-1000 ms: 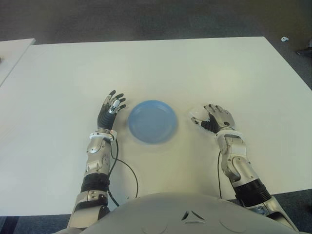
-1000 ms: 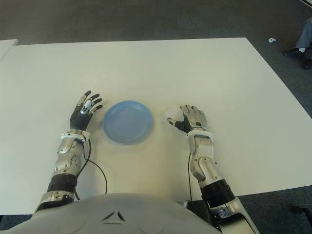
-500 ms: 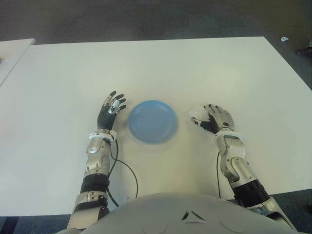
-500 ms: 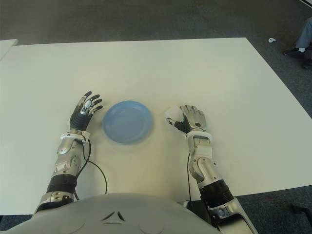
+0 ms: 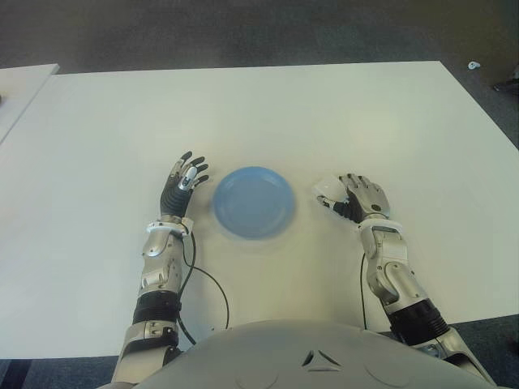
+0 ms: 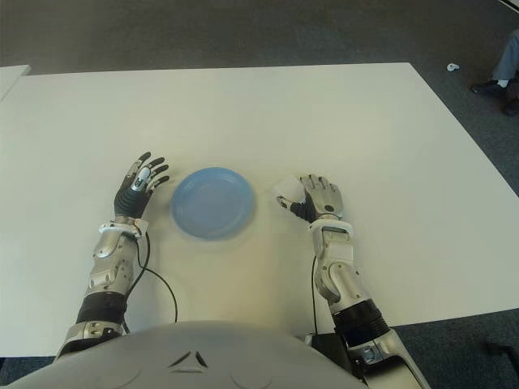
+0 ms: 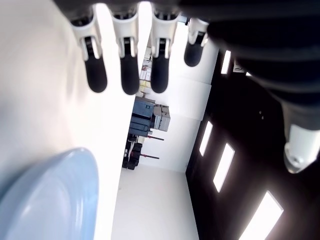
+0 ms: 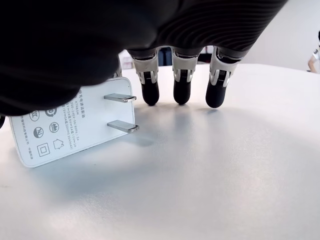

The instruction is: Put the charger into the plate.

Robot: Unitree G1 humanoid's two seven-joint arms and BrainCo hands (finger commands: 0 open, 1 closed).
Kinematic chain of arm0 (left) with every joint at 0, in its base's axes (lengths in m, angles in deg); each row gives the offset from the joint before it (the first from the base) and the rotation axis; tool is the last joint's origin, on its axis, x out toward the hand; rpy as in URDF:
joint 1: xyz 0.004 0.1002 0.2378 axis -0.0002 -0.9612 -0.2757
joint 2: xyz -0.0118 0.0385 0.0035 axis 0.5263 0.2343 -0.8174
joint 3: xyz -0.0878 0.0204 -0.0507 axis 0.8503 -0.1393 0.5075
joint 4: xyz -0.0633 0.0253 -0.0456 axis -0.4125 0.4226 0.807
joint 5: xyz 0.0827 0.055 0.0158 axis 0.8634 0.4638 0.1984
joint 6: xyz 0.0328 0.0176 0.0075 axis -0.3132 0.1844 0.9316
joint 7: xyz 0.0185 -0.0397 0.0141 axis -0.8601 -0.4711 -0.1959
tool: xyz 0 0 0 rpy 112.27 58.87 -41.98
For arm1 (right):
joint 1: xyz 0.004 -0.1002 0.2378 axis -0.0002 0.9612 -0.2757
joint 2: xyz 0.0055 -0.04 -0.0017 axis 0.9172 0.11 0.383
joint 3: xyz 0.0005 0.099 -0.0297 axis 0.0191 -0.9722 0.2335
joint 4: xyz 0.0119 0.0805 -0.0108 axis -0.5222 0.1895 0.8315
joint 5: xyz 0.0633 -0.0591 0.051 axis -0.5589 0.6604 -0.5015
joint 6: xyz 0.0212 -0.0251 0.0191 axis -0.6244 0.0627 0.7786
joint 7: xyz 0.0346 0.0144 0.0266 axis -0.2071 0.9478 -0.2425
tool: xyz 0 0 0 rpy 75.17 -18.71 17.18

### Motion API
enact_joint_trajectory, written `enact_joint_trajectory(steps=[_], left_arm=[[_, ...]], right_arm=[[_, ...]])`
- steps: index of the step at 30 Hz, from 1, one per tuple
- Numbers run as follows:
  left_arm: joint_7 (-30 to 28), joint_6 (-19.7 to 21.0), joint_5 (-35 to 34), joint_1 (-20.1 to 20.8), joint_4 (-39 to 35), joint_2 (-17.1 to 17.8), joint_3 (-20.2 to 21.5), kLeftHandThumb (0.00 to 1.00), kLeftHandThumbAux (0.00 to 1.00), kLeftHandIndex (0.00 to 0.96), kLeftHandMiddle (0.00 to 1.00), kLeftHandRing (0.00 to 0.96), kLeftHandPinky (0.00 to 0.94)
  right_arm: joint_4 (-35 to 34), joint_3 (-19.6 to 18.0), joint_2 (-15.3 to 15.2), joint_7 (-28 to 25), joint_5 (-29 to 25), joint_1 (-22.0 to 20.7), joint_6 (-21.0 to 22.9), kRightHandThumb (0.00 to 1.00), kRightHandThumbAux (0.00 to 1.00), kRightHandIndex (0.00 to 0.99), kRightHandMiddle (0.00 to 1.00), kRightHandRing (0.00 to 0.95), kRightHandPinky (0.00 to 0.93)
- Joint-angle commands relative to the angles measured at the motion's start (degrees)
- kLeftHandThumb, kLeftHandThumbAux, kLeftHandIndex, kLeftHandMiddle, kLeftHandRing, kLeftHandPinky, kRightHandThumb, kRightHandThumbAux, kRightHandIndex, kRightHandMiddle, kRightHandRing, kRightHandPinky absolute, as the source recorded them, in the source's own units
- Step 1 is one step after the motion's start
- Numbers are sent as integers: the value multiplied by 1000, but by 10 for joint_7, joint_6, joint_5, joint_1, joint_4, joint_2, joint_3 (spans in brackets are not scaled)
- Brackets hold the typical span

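Two hands flank the plate (image 5: 253,202): right hand (image 5: 362,197) open over charger (image 5: 327,191), left hand (image 5: 182,183) spread.

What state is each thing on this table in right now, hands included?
charger: on the table, prongs exposed, right of the plate.
plate: empty, flat on the table.
right hand: open over the charger, no firm grasp visible.
left hand: open, left of the plate.

A: What is seen apart from the job items?
B: A white table (image 5: 243,113), set on dark grey carpet (image 5: 243,32). A 2nd white tabletop (image 5: 20,89) is seen at the far left edge.
A: Anything on the floor?
B: A small white obj. (image 5: 473,64), top right. A person's leg (image 6: 509,61) is cut off by the frame nearby.
A: Background?
B: Stacked equipment (image 7: 147,117) is caught in the left wrist view.
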Motion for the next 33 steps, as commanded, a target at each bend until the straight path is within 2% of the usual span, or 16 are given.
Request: enact_joint_trajectory(steps=[1,16,33], left_arm=[[4,10,-4,-7,-10,-5,3,0,514,111,213,230,253],[4,16,-6,-14,-29,-10,5,0,509,114,216,232,251],[-1,11,-8,-16,-34,-10,4,0,490,121,232,246,260]], right_arm=[[1,10,-15,-10,-5,16,-11,272,105,0,0,0,0],[-23,30,-62,-46,1,27,-47,270,115,0,0,0,0],[-28,32,-90,-47,0,40,-73,267,115,0,0,0,0]])
